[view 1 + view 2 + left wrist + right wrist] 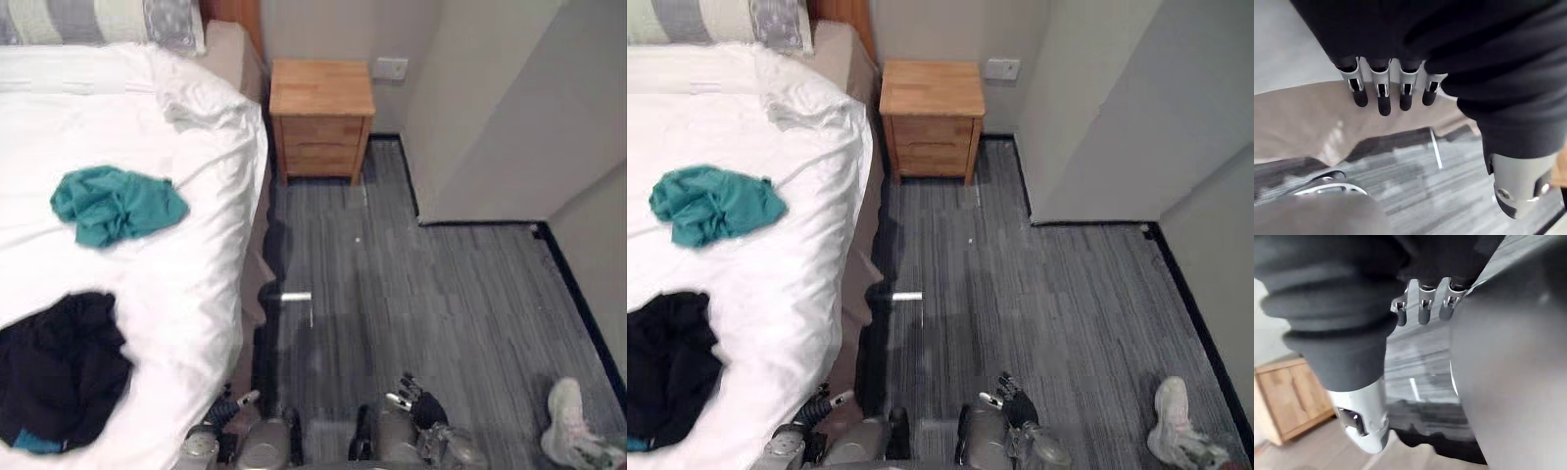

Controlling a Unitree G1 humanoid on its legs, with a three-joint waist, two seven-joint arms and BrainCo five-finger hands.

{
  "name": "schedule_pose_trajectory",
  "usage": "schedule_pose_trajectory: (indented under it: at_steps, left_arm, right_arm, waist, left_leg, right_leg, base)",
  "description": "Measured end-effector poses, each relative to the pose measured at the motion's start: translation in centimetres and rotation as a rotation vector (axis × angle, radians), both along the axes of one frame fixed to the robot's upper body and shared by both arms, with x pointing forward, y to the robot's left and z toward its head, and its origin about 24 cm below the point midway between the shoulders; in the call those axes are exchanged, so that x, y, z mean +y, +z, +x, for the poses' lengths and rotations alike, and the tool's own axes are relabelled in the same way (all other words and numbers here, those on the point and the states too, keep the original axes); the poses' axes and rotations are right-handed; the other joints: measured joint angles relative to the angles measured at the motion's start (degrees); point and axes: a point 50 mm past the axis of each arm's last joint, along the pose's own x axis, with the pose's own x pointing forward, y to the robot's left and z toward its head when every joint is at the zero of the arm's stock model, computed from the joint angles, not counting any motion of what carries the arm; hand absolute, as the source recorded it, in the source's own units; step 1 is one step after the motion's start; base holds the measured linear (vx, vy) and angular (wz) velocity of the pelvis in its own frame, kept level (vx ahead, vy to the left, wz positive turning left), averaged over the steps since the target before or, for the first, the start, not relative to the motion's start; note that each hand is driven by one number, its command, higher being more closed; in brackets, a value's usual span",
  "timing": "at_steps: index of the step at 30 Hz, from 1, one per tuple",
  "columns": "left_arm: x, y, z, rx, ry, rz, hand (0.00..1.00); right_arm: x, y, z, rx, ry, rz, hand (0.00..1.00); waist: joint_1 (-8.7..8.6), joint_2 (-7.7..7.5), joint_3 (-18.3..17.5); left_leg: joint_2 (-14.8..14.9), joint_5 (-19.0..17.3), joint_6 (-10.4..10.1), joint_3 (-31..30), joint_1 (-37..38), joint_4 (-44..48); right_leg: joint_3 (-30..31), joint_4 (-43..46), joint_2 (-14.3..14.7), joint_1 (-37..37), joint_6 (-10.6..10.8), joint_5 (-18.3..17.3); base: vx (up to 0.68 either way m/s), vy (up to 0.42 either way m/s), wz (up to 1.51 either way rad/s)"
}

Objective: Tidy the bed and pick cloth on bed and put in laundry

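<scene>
A crumpled teal cloth (116, 204) lies on the white bed (186, 284), in its middle. A black garment (59, 367) lies bunched at the near left of the bed. My left hand (230, 406) hangs low by the bed's near corner, its fingers (1382, 93) straight and holding nothing. My right hand (419, 401) hangs low over the floor to the right, with relaxed fingers (1422, 308) and nothing in them. Both hands are well away from the clothes.
A wooden nightstand (321, 117) stands at the head of the bed against the wall. Striped pillows (98, 20) lie at the bed's head. Grey carpet (431, 294) runs beside the bed. A person's white shoe (573, 426) is at the lower right. A wall corner (509, 127) juts in at right.
</scene>
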Motion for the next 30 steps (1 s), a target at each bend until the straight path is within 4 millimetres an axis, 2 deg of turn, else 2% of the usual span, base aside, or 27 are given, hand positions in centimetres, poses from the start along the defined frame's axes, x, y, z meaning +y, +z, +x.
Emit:
schedule_pose_trajectory:
  at_steps: [1, 2, 4, 5, 7, 8, 9, 10, 11, 12, 13, 14, 15, 16, 17, 18, 19, 20, 21, 22, 23, 24, 25, 26, 27, 28, 30]
  left_arm:
    - [-0.1, 0.0, 0.1, -0.001, -0.004, -0.001, 0.00]
    - [-0.1, 0.0, 0.2, -0.003, -0.006, -0.001, 0.00]
    - [-0.2, 0.1, 0.5, -0.011, -0.017, -0.009, 0.00]
    - [-0.2, 0.1, 0.5, -0.006, -0.019, -0.011, 0.00]
    - [-0.1, -0.1, -0.1, 0.023, -0.021, -0.011, 0.00]
    - [-0.2, -0.2, -0.2, 0.030, -0.029, -0.008, 0.00]
    - [-0.3, -0.2, -0.2, 0.030, -0.030, -0.012, 0.00]
    - [-1.1, -0.2, 0.1, 0.017, -0.037, -0.029, 0.00]
    - [-1.8, -0.2, 0.3, 0.007, -0.029, -0.055, 0.00]
    - [-1.9, -0.2, 0.4, -0.001, -0.021, -0.062, 0.00]
    - [-2.0, -0.3, 0.2, -0.007, -0.014, -0.067, 0.00]
    - [-2.0, -0.3, 0.1, -0.004, -0.013, -0.064, 0.00]
    - [-1.9, -0.3, 0.1, -0.007, -0.014, -0.064, 0.00]
    - [-1.8, -0.2, 0.1, -0.021, 0.005, -0.068, 0.00]
    - [-1.7, -0.1, 0.0, -0.028, 0.011, -0.069, 0.00]
    - [-1.7, 0.0, 0.0, -0.049, 0.012, -0.071, 0.00]
    - [-1.8, 0.0, 0.0, -0.059, 0.012, -0.074, 0.00]
    - [-2.1, 0.1, 0.1, -0.071, 0.013, -0.082, 0.00]
    - [-2.2, 0.1, 0.1, -0.076, 0.011, -0.083, 0.00]
    - [-2.2, 0.1, 0.2, -0.079, 0.007, -0.083, 0.00]
    - [-2.3, 0.1, 0.1, -0.079, 0.004, -0.085, 0.00]
    - [-2.3, 0.1, 0.0, -0.078, 0.005, -0.085, 0.00]
    - [-2.2, 0.1, 0.0, -0.077, 0.007, -0.082, 0.00]
    - [-1.5, -0.1, -0.6, -0.042, 0.010, -0.060, 0.00]
    - [-1.3, -0.1, -0.6, -0.033, 0.012, -0.055, 0.00]
    - [-0.7, -0.1, -0.7, -0.019, 0.007, -0.031, 0.00]
    - [-0.7, -0.2, -0.8, -0.008, 0.006, -0.033, 0.00]
  right_arm:
    - [0.1, 0.0, 0.0, -0.003, -0.002, 0.002, 0.00]
    - [0.1, 0.0, 0.0, -0.007, -0.003, 0.003, 0.00]
    - [0.3, 0.3, 0.4, -0.032, -0.010, 0.008, 0.00]
    - [0.3, 0.3, 0.5, -0.037, -0.014, 0.007, 0.00]
    - [0.1, 0.3, 0.3, -0.036, -0.030, 0.004, 0.00]
    - [-0.4, 0.5, 0.6, -0.044, -0.037, -0.004, 0.00]
    - [-0.5, 0.6, 0.9, -0.045, -0.037, -0.007, 0.00]
    - [-1.1, 0.7, 1.2, -0.049, -0.027, -0.020, 0.00]
    - [-1.7, 0.9, 1.5, -0.048, -0.001, -0.047, 0.00]
    - [-1.8, 0.9, 1.6, -0.045, 0.024, -0.063, 0.00]
    - [-1.9, 0.9, 1.8, -0.030, 0.084, -0.088, 0.00]
    - [-1.8, 0.8, 1.6, -0.023, 0.119, -0.089, 0.00]
    - [-1.8, 0.7, 1.5, -0.019, 0.129, -0.091, 0.00]
    - [-1.7, 0.7, 1.2, -0.014, 0.145, -0.087, 0.00]
    - [-1.7, 0.7, 1.2, -0.018, 0.153, -0.084, 0.00]
    - [-1.5, 1.0, 1.8, -0.049, 0.169, -0.081, 0.00]
    - [-1.5, 1.3, 2.1, -0.068, 0.177, -0.080, 0.00]
    - [-1.1, 1.5, 2.5, -0.094, 0.199, -0.078, 0.00]
    - [-0.8, 1.6, 2.6, -0.099, 0.211, -0.078, 0.00]
    - [-0.8, 1.5, 2.5, -0.097, 0.213, -0.079, 0.00]
    - [-0.6, 1.3, 1.9, -0.085, 0.209, -0.071, 0.00]
    - [-0.6, 1.3, 1.8, -0.082, 0.207, -0.070, 0.00]
    - [-0.3, 1.2, 1.9, -0.083, 0.213, -0.068, 0.00]
    - [0.0, 1.1, 1.8, -0.078, 0.209, -0.058, 0.00]
    - [-0.1, 1.1, 1.9, -0.078, 0.209, -0.059, 0.00]
    - [0.1, 1.2, 2.5, -0.086, 0.204, -0.050, 0.00]
    - [0.2, 1.2, 2.3, -0.084, 0.207, -0.045, 0.00]
  waist:
    - [-0.34, 0.07, -0.1]
    - [-0.59, 0.16, 0.0]
    - [-0.66, 0.30, 0.1]
    - [-0.67, 0.31, 0.2]
    - [-0.65, 0.13, 0.1]
    - [-0.69, 1.25, 0.2]
    - [-0.63, 2.07, 0.2]
    - [-0.73, 3.83, -0.1]
    - [-0.55, 5.78, -0.2]
    - [-0.32, 6.76, 0.0]
    - [0.14, 7.98, 0.1]
    - [0.55, 8.01, 0.5]
    - [0.96, 8.25, 0.5]
    - [1.23, 6.94, 1.1]
    - [1.31, 6.76, 1.1]
    - [1.43, 6.53, 1.1]
    - [1.58, 6.52, 1.1]
    - [1.82, 6.60, 1.1]
    - [1.98, 6.60, 1.1]
    - [2.30, 6.60, 1.1]
    - [2.49, 6.50, 1.1]
    - [2.49, 6.47, 1.0]
    - [3.01, 5.67, 0.3]
    - [2.96, 4.10, -0.9]
    - [3.04, 3.56, -0.8]
    - [2.46, 1.70, -0.8]
    - [2.05, 1.90, -0.7]
  left_leg:
    - [1.2, -0.7, -0.8, -0.9, 2.2, -1.3]
    - [1.7, -0.9, -1.2, -1.4, 2.6, -1.5]
    - [3.8, -2.7, -4.0, -2.1, 3.3, -1.7]
    - [4.2, -3.3, -5.0, -2.1, 3.8, -1.5]
    - [5.6, -6.0, -8.8, -1.0, 7.9, -0.2]
    - [8.0, -6.9, -9.3, -0.8, 10.1, 0.3]
    - [8.9, -6.9, -9.5, -1.0, 10.1, 2.1]
    - [11.5, -5.1, -9.4, -1.9, 6.9, 10.9]
    - [14.2, -1.4, -6.3, -3.3, 2.2, 20.3]
    - [15.4, 2.6, -4.7, -4.5, -0.7, 25.9]
    - [16.7, 10.9, -4.9, -8.9, -6.4, 37.0]
    - [16.4, 7.5, -6.0, -10.4, -10.0, 43.4]
    - [15.5, 5.4, -6.7, -10.5, -11.3, 44.8]
    - [13.5, 2.8, -6.6, -8.9, -13.1, 42.7]
    - [12.5, 2.2, -6.3, -7.4, -13.6, 40.3]
    - [9.3, 2.0, -6.1, -2.8, -15.2, 29.3]
    - [8.1, 2.2, -6.3, -0.6, -15.8, 24.5]
    - [6.7, 3.5, -7.4, 7.2, -16.3, 14.0]
    - [6.6, 4.5, -7.6, 13.9, -16.3, 8.9]
    - [6.9, 5.5, -5.6, 21.2, -16.0, 6.1]
    - [7.1, 5.3, -2.6, 28.6, -15.1, 4.8]
    - [7.0, 4.6, -1.0, 29.8, -14.9, 5.0]
    - [6.6, 2.8, 4.7, 30.9, -14.7, 5.8]
    - [5.2, 1.5, 8.9, 30.8, -14.5, 7.6]
    - [4.2, 0.8, 9.3, 30.1, -14.1, 7.6]
    - [0.0, -0.3, 9.1, 26.0, -11.3, 5.3]
    - [-0.9, -0.3, 9.0, 22.4, -9.1, 4.0]
  right_leg:
    - [-2.1, -11.9, 0.9, 0.0, -0.4, 0.3]
    - [-2.5, -17.7, 1.1, -0.1, -0.3, 1.0]
    - [-1.5, -39.7, 1.8, -1.1, 0.1, 10.2]
    - [-0.7, -43.1, 1.6, -1.3, 0.7, 12.3]
    - [2.3, -45.9, 0.7, -1.0, 1.1, 14.5]
    - [1.2, -42.7, 1.8, -0.4, 0.4, 19.4]
    - [0.9, -40.2, 2.3, -1.0, -0.5, 20.1]
    - [-0.2, -36.1, 3.9, -1.8, -3.2, 20.0]
    - [-0.7, -35.0, 6.0, -1.3, -4.6, 17.5]
    - [-0.8, -35.0, 7.2, -0.5, -5.5, 16.0]
    - [-0.8, -37.5, 9.6, 3.6, -6.2, 14.5]
    - [-0.7, -40.1, 10.8, 7.9, -6.8, 13.6]
    - [-0.8, -41.5, 11.0, 10.7, -6.6, 13.4]
    - [-1.4, -43.9, 10.9, 15.5, -6.3, 12.7]
    - [-1.5, -44.8, 10.8, 17.2, -6.4, 12.5]
    - [-1.7, -46.9, 10.3, 20.4, -6.0, 11.2]
    - [-1.9, -47.4, 10.1, 21.2, -6.1, 10.6]
    - [-3.4, -48.3, 9.9, 22.9, -6.2, 9.8]
    - [-5.2, -48.7, 10.0, 24.1, -6.4, 9.2]
    - [-7.7, -48.8, 10.1, 25.5, -6.0, 8.0]
    - [-11.0, -48.2, 10.3, 27.7, -4.7, 5.6]
    - [-12.1, -47.3, 10.3, 28.4, -4.0, 4.3]
    - [-14.8, -42.8, 8.8, 27.9, -2.9, -1.2]
    - [-16.9, -31.6, 4.8, 25.6, -0.5, -5.9]
    - [-17.2, -23.3, 2.7, 23.2, 0.7, -6.7]
    - [-14.2, 3.5, -6.6, 12.2, -0.3, -4.2]
    - [-13.2, 6.0, -7.5, 10.6, -0.4, -4.6]
  base:
    - [0.56, 0.016, 0.43]
    - [0.50, -0.066, 0.45]
    - [0.46, -0.122, 0.25]
    - [0.38, -0.135, 0.02]
    - [0.59, -0.311, -0.06]
    - [0.66, -0.384, -0.07]
    - [0.54, -0.350, 0.01]
    - [0.51, -0.370, -0.07]
    - [0.52, -0.382, -0.13]
    - [0.50, -0.351, -0.27]
    - [0.50, -0.279, -0.16]
    - [0.60, -0.305, -0.08]
    - [0.58, -0.282, 0.06]
    - [0.37, -0.186, 0.11]
    - [0.43, -0.185, 0.17]
    - [0.34, -0.112, 0.11]
    - [0.51, -0.126, 0.17]
    - [0.45, -0.055, 0.24]
    - [0.46, -0.052, 0.44]
    - [0.47, -0.051, 0.78]
    - [0.47, -0.025, 0.82]
    - [0.55, 0.011, 0.87]
    - [0.58, 0.037, 0.72]
    - [0.51, 0.054, 0.67]
    - [0.63, 0.084, 1.14]
    - [0.53, 0.084, 1.12]
    - [0.50, 0.036, 1.28]
